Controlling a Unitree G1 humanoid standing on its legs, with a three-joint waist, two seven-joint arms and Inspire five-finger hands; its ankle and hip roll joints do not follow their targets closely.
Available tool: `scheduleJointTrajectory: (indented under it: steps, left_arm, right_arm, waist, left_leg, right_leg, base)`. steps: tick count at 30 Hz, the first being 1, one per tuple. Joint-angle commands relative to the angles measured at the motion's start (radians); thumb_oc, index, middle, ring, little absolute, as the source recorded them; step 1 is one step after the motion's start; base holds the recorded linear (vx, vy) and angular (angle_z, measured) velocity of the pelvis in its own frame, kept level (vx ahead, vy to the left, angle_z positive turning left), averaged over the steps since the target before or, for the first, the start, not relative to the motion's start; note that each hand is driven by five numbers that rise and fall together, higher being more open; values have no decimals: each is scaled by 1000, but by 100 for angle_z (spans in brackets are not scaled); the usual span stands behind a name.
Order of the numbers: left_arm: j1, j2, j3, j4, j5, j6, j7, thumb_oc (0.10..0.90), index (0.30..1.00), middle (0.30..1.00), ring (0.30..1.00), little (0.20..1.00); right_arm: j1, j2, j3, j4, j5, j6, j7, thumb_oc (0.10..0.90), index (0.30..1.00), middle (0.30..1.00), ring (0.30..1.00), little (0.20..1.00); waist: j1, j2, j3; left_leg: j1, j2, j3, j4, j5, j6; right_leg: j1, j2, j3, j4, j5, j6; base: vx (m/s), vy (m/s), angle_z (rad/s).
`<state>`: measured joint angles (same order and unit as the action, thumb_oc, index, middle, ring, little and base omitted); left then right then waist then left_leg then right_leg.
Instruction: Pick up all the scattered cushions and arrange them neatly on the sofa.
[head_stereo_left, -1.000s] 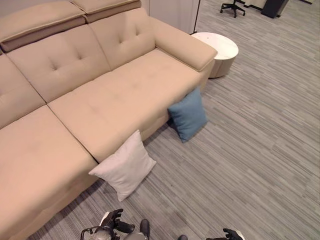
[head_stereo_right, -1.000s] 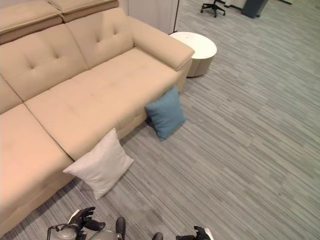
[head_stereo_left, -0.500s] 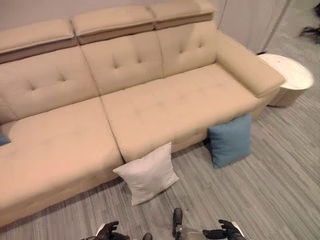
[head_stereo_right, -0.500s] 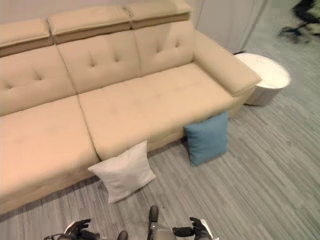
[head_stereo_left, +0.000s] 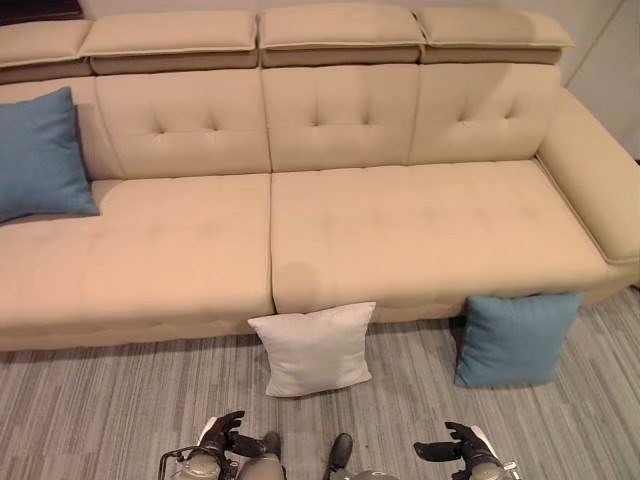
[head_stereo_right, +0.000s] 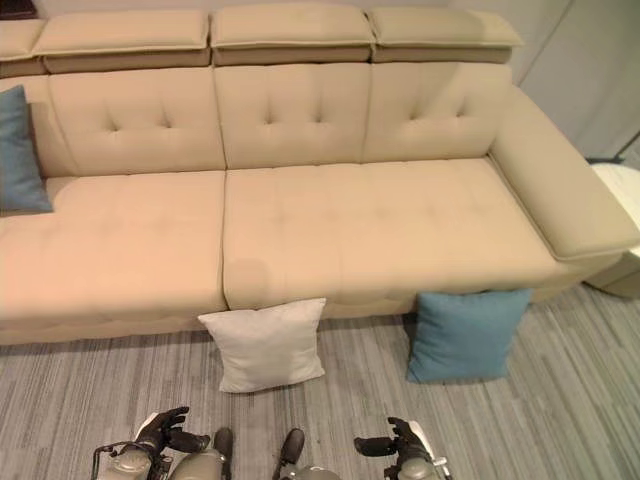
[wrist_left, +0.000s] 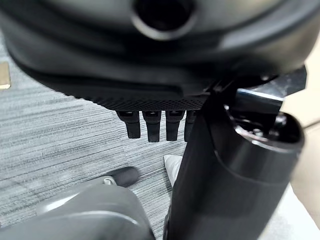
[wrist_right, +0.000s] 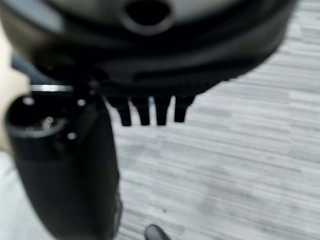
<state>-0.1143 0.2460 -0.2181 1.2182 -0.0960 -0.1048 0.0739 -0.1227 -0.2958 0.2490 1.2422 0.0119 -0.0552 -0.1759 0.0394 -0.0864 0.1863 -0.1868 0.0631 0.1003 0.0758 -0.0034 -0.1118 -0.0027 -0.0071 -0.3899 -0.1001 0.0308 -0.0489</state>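
A white cushion (head_stereo_left: 315, 347) leans against the front of the beige sofa (head_stereo_left: 300, 230) on the floor, near the middle. To its right, a blue cushion (head_stereo_left: 515, 337) also leans on the sofa's front. Another blue cushion (head_stereo_left: 40, 152) stands on the seat at the sofa's far left, against the backrest. My left hand (head_stereo_left: 222, 438) and right hand (head_stereo_left: 452, 448) hang low near me, short of the white cushion. Both are open and hold nothing; the left wrist view has straight fingers (wrist_left: 155, 125), and the right wrist view has the same fingers (wrist_right: 150, 111) over bare floor.
Grey striped carpet (head_stereo_left: 100, 410) covers the floor before the sofa. A round white side table (head_stereo_right: 622, 200) stands past the sofa's right armrest (head_stereo_right: 560, 200).
The camera has swung left: the sofa now faces me squarely and the blue cushion on the left seat has come into view. The cushions keep their places; my hands have moved.
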Motion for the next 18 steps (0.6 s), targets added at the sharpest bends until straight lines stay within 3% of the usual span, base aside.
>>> scheduleJointTrajectory:
  steps: [1,7,11,16,18]
  left_arm:
    - [32,15,9,39,30,-4,-1,800,900,900,900,900]
    - [49,30,27,39,33,-2,-5,800,900,900,900,900]
    - [38,56,36,20,20,-6,0,800,900,900,900,900]
    - [34,70,33,21,18,-12,4,800,900,900,900,900]
    - [32,72,36,31,22,-16,8,800,900,900,900,900]
  right_arm:
    - [52,-22,-10,-8,1,-10,-10,800,900,900,900,900]
    - [61,-1,-4,-9,-14,-6,3,800,900,900,900,900]
    - [37,2,8,-31,-26,-3,6,800,900,900,900,900]
    - [28,-2,14,-49,-19,-8,6,800,900,900,900,900]
    - [22,-8,19,-51,-18,-10,7,800,900,900,900,900]
  waist:
    - [11,-5,-40]
    - [19,-15,-61]
    - [27,-3,-43]
    - [15,3,-44]
    - [10,1,-44]
  left_leg:
    - [31,-47,-20,-29,16,75]
    - [74,-71,-23,-45,0,100]
    - [99,-80,-24,-42,-21,129]
    - [124,-93,-50,-59,-25,130]
    - [136,-98,-59,-64,-27,122]
  right_leg:
    - [20,-61,163,71,-59,145]
    - [14,-91,193,156,-79,161]
    - [-73,-124,212,318,-42,196]
    - [-100,-99,269,278,-41,188]
    - [-82,-100,277,192,-29,186]
  base:
    - [234,145,-12]
    - [141,131,-17]
    - [82,146,-10]
    - [89,15,10]
    - [101,-63,23]
